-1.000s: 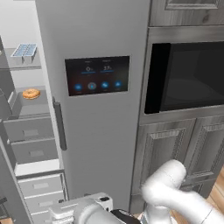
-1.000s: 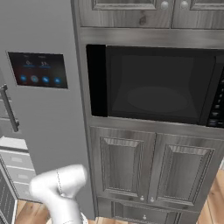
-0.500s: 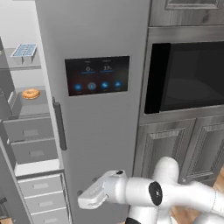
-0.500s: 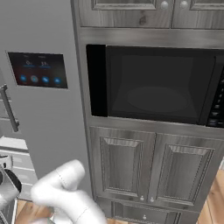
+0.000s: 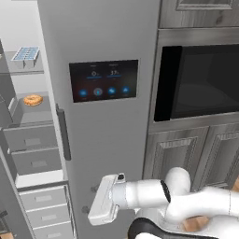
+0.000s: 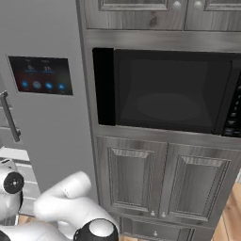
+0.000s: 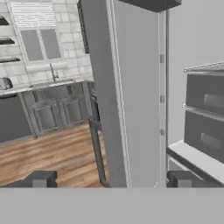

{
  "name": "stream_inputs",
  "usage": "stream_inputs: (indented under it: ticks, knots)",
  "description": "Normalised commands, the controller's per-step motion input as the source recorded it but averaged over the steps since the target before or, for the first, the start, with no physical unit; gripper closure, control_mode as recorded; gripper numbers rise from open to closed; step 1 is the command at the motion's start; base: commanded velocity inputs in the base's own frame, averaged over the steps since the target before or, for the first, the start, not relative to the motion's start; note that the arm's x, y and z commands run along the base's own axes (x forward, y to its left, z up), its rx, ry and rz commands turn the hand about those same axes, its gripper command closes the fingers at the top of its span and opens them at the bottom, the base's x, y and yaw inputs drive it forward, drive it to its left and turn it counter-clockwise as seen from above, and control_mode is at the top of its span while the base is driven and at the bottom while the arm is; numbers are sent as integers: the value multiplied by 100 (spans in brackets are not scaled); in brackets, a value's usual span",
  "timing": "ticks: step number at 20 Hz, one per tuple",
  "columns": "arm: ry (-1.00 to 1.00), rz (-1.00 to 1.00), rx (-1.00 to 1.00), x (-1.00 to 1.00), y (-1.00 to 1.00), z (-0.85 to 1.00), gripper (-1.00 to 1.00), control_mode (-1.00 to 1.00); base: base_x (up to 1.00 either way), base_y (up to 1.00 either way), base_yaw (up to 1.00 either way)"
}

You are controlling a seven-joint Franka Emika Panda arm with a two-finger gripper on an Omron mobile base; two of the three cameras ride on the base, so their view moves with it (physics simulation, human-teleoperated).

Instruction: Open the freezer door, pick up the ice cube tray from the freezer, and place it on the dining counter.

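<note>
Gripper (image 7: 111, 178) with fingers (image 7: 41, 179) spread wide and empty, facing the edge of the swung-open freezer door (image 7: 131, 87). Beyond, in the freezer (image 5: 28, 154), the ice cube tray (image 5: 25, 53) lies on the top shelf, well apart from the fingers and above the donut (image 5: 33, 100).

The freezer (image 5: 28, 140) is cut off by the left edge, its upper shelves unseen.

Flat, even rendered light with no visible source, soft shading only inside the freezer (image 5: 28, 126) recess, faint dull reflection on the dark oven glass (image 6: 169, 94), touchscreen panel (image 5: 103, 80) glowing slightly, all views low-res and soft with blocky edges, no motion blur or edge distortion.
</note>
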Motion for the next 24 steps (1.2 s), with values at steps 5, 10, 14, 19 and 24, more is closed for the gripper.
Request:
stream_inputs:
  ticks: [5, 10, 14, 19, 24]
  knots:
    - [-19, 7, 10, 30, 6, 1, -100, -100, 0, 0, 0]
    - [-15, 11, 8, 24, 11, 6, -100, -100, 0, 0, 0]
    - [-6, 17, 6, 25, 10, 2, -100, -100, 0, 0, 0]
    - [-4, 17, 1, 12, 32, 0, -100, -100, 0, 0, 0]
    - [0, 3, 0, 21, 51, 5, -100, -100, 0, 0, 0]
